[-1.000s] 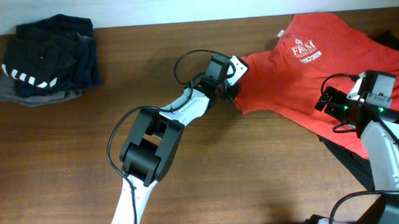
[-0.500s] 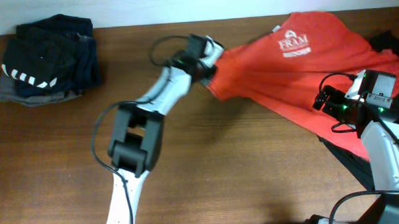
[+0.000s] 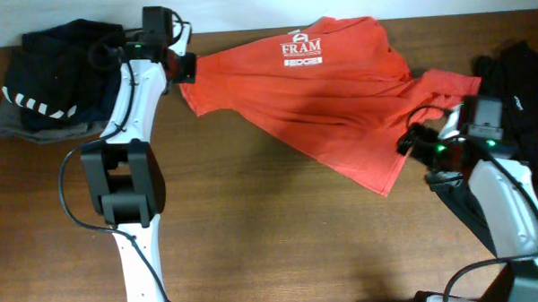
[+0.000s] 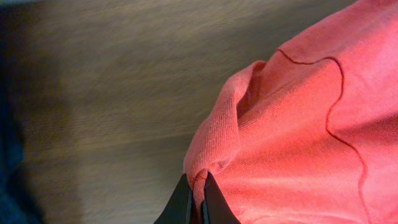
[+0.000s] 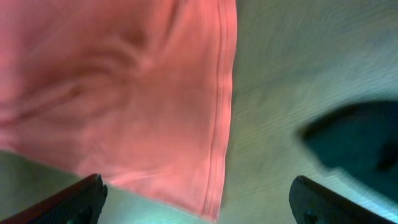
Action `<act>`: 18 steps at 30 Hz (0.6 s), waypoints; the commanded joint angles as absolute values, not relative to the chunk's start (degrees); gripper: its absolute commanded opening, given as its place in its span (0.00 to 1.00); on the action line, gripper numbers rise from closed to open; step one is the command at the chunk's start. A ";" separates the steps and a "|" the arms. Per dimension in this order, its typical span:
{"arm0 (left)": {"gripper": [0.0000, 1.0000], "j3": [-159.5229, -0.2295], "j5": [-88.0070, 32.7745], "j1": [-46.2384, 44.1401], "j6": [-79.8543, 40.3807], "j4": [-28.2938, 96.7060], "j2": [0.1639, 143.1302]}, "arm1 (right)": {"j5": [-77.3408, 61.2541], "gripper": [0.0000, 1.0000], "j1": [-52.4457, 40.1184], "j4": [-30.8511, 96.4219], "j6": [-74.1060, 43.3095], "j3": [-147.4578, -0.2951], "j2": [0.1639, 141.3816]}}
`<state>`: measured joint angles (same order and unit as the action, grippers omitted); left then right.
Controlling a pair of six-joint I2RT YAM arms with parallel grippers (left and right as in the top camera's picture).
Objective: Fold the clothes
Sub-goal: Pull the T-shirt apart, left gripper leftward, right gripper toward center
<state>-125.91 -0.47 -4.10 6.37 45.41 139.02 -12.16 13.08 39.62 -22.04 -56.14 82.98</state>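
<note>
The orange-red T-shirt [image 3: 330, 99] lies stretched across the back middle of the table, its white "FRAM" logo [image 3: 301, 51] facing up. My left gripper [image 3: 184, 69] is shut on the shirt's left edge near the folded pile; the left wrist view shows a pinched fold of the shirt [image 4: 280, 124] between the fingertips [image 4: 198, 193]. My right gripper [image 3: 411, 146] is open and empty at the shirt's right side. In the right wrist view the shirt's hemmed edge [image 5: 124, 93] lies between the spread fingers [image 5: 196, 202].
A dark navy and grey folded pile with white stripes [image 3: 60, 82] sits at the back left, just beside my left gripper. A loose black garment [image 3: 518, 79] lies at the right edge, partly under my right arm, and shows in the right wrist view [image 5: 354, 137].
My left gripper has dragged the shirt far to the left, from the table's middle to beside the folded pile. The shirt has spread out. My right gripper shifted slightly left.
</note>
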 commanded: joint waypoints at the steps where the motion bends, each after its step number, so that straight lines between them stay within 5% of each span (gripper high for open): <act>1: 0.01 -126.98 3.01 -2.96 5.28 46.09 139.06 | -13.19 0.98 8.21 42.33 -28.53 -56.58 86.65; 18: 0.01 -126.98 3.51 -2.07 4.27 46.04 139.06 | -9.41 0.99 -1.43 46.30 -38.41 -56.49 99.79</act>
<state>-125.91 2.22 -2.81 4.86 46.09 139.02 -14.48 -1.17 46.30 -36.95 -56.14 99.61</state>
